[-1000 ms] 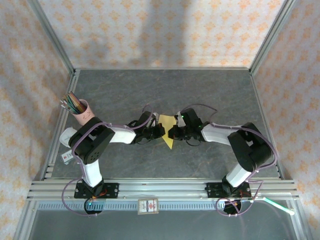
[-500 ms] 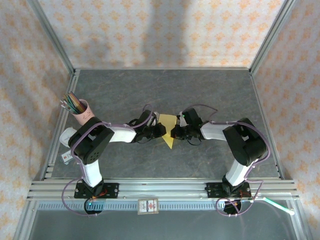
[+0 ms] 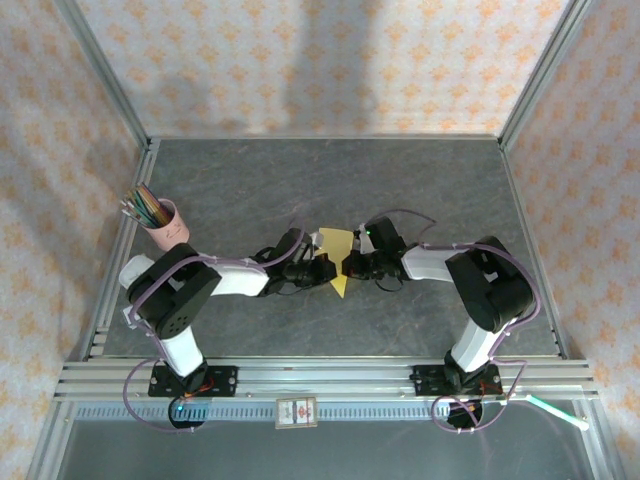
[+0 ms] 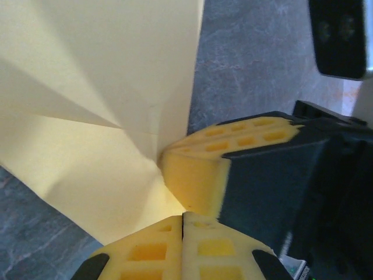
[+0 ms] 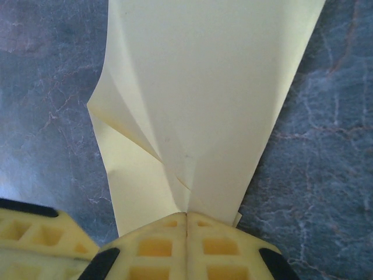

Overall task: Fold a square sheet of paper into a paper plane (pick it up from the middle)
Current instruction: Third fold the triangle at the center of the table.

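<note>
The square sheet of paper [image 3: 336, 250] is yellow and folded into a narrow pointed shape, lying at the middle of the dark table between my two grippers. My left gripper [image 3: 321, 268] meets it from the left. In the left wrist view the left gripper [image 4: 183, 217] is shut, with a creased corner of the paper [image 4: 99, 87] running into its tips. My right gripper [image 3: 348, 265] meets the sheet from the right. In the right wrist view the right gripper [image 5: 186, 214] is shut on the paper [image 5: 215, 87] where the folds converge. The two grippers' yellow fingers nearly touch.
A pink cup of coloured pencils [image 3: 160, 222] stands at the table's left side. Metal frame posts and patterned walls close in the table, and an aluminium rail [image 3: 320, 375] runs along the near edge by the arm bases.
My left gripper has moved right, up against the paper and the right gripper's fingers. The right arm has barely moved.
</note>
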Available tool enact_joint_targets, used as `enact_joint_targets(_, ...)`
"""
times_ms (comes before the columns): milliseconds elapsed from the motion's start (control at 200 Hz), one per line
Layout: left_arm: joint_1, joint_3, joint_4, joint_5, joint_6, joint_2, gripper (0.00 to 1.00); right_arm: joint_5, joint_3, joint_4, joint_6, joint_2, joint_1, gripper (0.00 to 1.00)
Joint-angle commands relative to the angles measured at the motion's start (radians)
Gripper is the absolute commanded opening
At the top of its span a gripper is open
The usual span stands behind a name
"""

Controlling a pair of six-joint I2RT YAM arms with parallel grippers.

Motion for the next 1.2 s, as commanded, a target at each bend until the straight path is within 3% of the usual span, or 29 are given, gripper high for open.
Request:
enact_joint_targets(0,0.017,0.006,0.024,0.007,-0.003,0.038,0.05,0.115,-0.036,-0.099,-0.037,0.037,-0.005,0.0)
enact_joint_targets(826,0.146,0.097,-0.072,0.0,0.112,0.127,0.08,0.189,-0.036,-0.182,-0.114,0.043,-0.006,0.0)
enact_joint_targets(1196,0.206,0.073,-0.105,-0.024,0.15,0.078,0.08,0.189,-0.029,-0.184,-0.111,0.03,-0.005,0.0)
